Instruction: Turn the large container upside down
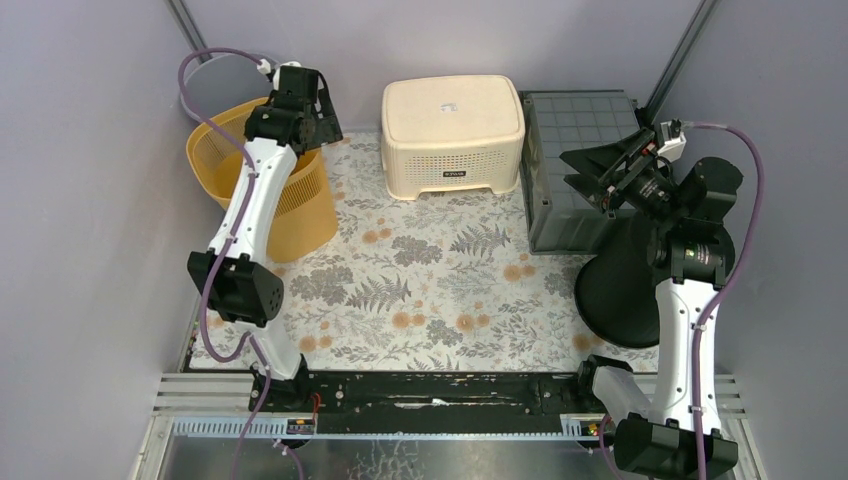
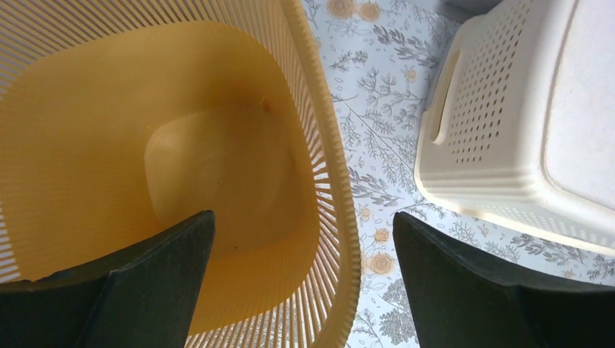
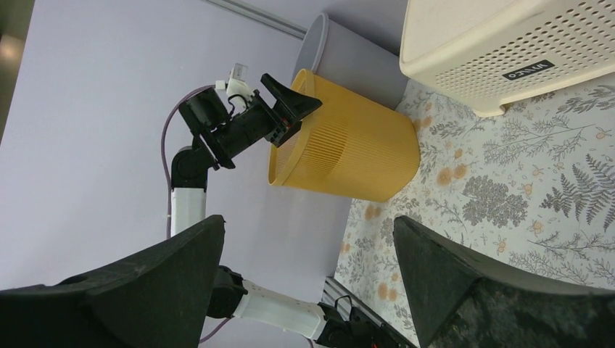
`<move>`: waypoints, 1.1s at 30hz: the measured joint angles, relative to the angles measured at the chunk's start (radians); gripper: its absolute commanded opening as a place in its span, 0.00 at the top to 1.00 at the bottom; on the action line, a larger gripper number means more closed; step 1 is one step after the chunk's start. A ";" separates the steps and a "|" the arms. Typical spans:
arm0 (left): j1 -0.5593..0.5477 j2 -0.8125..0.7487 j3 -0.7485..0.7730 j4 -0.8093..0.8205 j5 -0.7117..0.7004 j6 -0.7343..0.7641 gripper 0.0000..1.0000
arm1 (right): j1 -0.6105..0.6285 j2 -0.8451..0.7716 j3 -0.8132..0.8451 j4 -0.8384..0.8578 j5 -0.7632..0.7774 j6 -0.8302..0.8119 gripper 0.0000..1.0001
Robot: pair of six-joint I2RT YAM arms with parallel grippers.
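- I am looking down on a counter (image 1: 440,290) covered by a flowered cloth and boxed in by plain lilac walls. The arm bases are bolted to a black rail at the near edge.
- Nearest on my right stands a black bin (image 1: 615,285), narrow end up, close beside the right arm.
- The right claw (image 1: 585,170) is raised above the counter near the grey crate (image 1: 575,130). It points across the cloth, so its camera takes in the other arm. Its jaws gape wide and it holds and touches nothing. I'd guess it is simply parked out of the way.
- On my left is the yellow basket (image 1: 300,210), upright with its mouth open to the ceiling. It is the open tub nearest my left claw, so I take it for the container to flip.
- The left claw (image 2: 302,221) hangs over that basket's rim, spread as wide as it goes. One finger is over the inside and the other outside above the cloth. The rim runs between them ungripped, which looks like the setup for pinching the wall. I can't tell if a finger grazes it.
- Further back at centre, a cream basket (image 1: 453,125) sits bottom up.
- Against the far wall, a grey bin (image 1: 215,75) is tucked behind the yellow one.
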State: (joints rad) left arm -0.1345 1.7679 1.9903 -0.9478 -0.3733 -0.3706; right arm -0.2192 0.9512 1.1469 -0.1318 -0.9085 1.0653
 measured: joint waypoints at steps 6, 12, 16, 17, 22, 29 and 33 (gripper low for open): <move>-0.001 -0.005 -0.071 -0.006 0.032 0.000 0.19 | 0.010 0.000 -0.005 -0.013 0.000 -0.019 0.07; -0.007 -0.024 -0.112 -0.013 0.055 0.011 0.59 | 0.021 -0.010 -0.042 -0.018 0.000 -0.031 0.07; -0.009 -0.069 -0.132 -0.024 0.064 0.007 0.58 | 0.026 -0.017 -0.048 -0.022 0.000 -0.033 0.07; -0.009 -0.087 -0.137 -0.034 0.068 0.006 0.57 | 0.028 -0.020 -0.050 -0.022 0.000 -0.033 0.07; -0.024 -0.189 -0.168 -0.070 0.093 0.006 0.60 | 0.042 -0.051 -0.077 -0.021 0.000 -0.034 0.07; -0.071 -0.347 -0.314 -0.069 0.117 0.000 0.64 | 0.049 -0.080 -0.122 -0.021 0.000 -0.033 0.07; -0.094 -0.393 -0.373 -0.065 0.121 -0.003 0.63 | 0.052 -0.084 -0.128 -0.020 0.000 -0.032 0.07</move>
State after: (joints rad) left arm -0.2287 1.3750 1.6169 -1.0126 -0.2523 -0.3740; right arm -0.1673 0.8673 1.0191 -0.1520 -0.9089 1.0328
